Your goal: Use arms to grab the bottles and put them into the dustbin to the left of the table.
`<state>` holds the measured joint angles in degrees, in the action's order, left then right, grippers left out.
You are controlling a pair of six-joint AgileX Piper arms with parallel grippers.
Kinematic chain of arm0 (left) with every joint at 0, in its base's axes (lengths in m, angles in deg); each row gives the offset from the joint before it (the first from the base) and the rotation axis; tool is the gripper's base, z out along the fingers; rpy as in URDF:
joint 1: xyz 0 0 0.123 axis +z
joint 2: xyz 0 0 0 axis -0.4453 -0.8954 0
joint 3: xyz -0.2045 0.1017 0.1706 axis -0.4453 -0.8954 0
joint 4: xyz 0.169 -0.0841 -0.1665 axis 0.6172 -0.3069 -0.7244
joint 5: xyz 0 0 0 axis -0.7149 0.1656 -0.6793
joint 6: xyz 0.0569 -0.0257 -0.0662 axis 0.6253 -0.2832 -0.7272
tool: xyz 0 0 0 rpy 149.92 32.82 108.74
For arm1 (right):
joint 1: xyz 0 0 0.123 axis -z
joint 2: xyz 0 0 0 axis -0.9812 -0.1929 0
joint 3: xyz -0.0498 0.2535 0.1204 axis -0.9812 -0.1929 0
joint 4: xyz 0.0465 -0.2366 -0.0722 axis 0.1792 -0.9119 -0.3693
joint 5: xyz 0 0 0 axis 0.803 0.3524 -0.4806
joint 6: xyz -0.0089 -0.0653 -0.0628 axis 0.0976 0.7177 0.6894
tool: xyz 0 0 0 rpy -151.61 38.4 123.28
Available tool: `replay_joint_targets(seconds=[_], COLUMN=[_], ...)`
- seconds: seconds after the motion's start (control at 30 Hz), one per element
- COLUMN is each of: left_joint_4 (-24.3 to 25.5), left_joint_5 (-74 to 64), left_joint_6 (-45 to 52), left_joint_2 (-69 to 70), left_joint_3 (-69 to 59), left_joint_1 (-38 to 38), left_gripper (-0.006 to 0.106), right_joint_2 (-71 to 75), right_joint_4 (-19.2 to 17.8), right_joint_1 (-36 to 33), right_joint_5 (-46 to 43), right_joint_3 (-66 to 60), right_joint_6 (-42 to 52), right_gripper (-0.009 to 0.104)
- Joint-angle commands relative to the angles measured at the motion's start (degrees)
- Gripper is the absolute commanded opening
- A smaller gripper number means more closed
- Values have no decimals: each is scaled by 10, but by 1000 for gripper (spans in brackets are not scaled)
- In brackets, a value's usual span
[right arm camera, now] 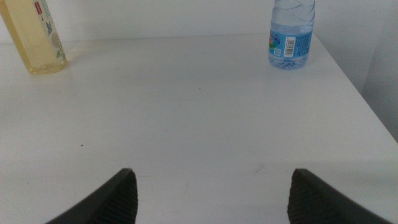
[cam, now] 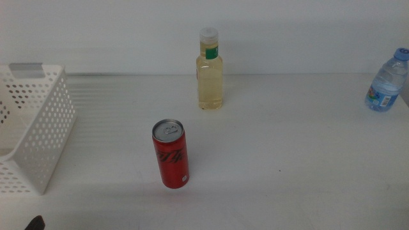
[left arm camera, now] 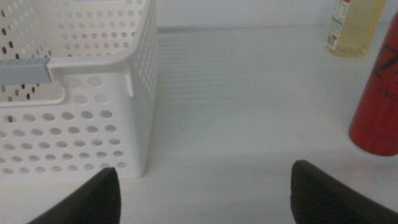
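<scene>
A clear bottle of pale yellow liquid with a white cap stands upright at the back middle of the table. A small water bottle with a blue cap stands at the far right edge. A slim red can stands upright nearer the front. The white perforated dustbin sits at the left. My left gripper is open low near the dustbin, with the can off to one side. My right gripper is open and empty, well short of the water bottle and the yellow bottle.
The table's right edge drops off just beside the water bottle. A white wall runs behind the table. A small dark tip of the left arm shows at the bottom left of the middle view.
</scene>
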<state>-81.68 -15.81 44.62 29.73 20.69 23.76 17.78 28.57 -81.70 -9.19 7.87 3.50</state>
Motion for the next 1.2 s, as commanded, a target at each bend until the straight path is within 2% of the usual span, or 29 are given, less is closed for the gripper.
replay_joint_targets(seconds=[0.0, 0.13, 0.2, 0.47, 0.67, 0.87, 1.17], left_joint_4=[-9, -47, -47, -38, -45, -45, -45], left_joint_5=[50, 82, 126, 446, 628, 778, 858], left_joint_6=[-7, -7, -7, -7, -7, -7, -21], left_joint_2=[-16, -97, -149, -386, -548, -661, -738], left_joint_3=[-1, 0, 0, 0, -2, -2, -2], left_joint_1=[-11, -55, -87, -215, -292, -305, -305], left_gripper=[90, 90, 90, 90, 90, 90, 90], right_joint_2=[16, 16, 16, 16, 16, 16, 16], right_joint_4=[-8, -8, -8, -8, -8, -8, -8], right_joint_1=[4, 4, 4, 4, 4, 4, 4], right_joint_5=[-42, -42, -42, -42, -42, -42, -42], right_joint_3=[5, 5, 5, 5, 5, 5, 5], right_joint_6=[4, 4, 4, 4, 4, 4, 4], right_gripper=[63, 63, 63, 63, 63, 63, 63])
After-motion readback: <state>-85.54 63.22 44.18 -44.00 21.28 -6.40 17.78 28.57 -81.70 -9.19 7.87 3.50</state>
